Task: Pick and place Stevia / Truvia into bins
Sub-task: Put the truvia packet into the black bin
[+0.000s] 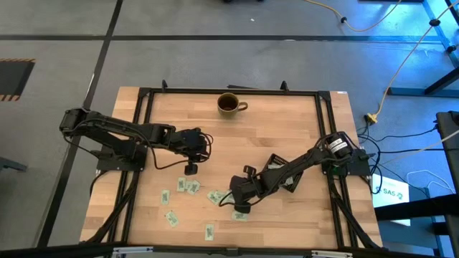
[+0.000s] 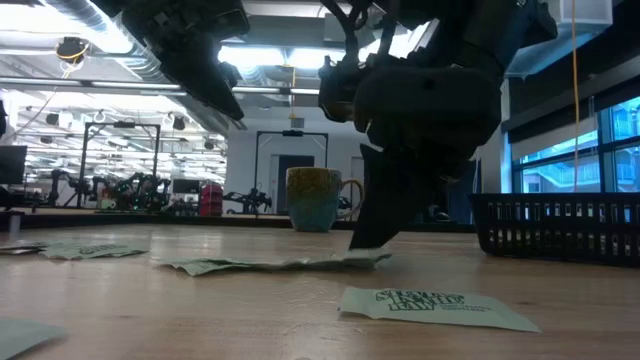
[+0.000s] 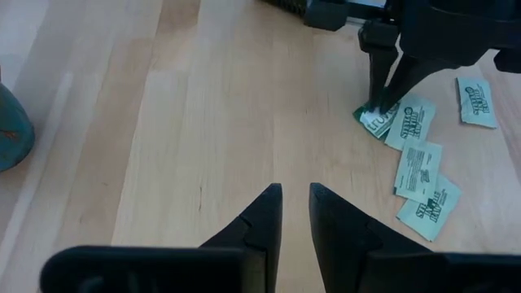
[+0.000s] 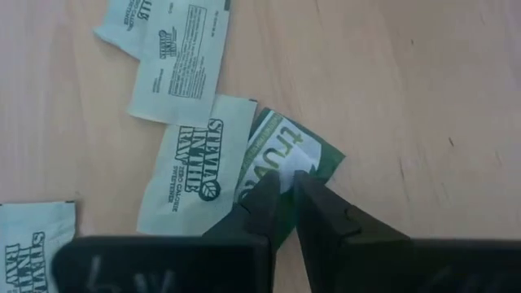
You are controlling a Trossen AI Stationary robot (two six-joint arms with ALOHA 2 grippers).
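Several pale green and white sachets [image 1: 192,186] lie flat on the near half of the wooden table. My right gripper [image 1: 240,208] points down at their right end and is shut on a darker green Truvia sachet [image 4: 313,150], next to a Stevia sachet [image 4: 191,175]. The black tray [image 2: 560,225] sits right of it, partly under my right arm [image 1: 290,179]. My left gripper [image 1: 191,170] hovers left of the middle of the table, narrowly open [image 3: 295,191] and holding nothing. My right gripper pinches the green Truvia sachet between its two fingertips near the middle of the printed face [image 4: 286,165]. The fingers come from above, pointing down [image 3: 381,110]. The sachet still lies on the table, with its paper puckered up between the tips.
A brown mug [image 1: 231,104] stands near the middle of the far edge. Black rails [image 1: 143,136] run along the table's left and right sides. Bare wood [image 1: 237,143] lies between the mug and the sachets. More sachets lie near the near edge [image 1: 209,231].
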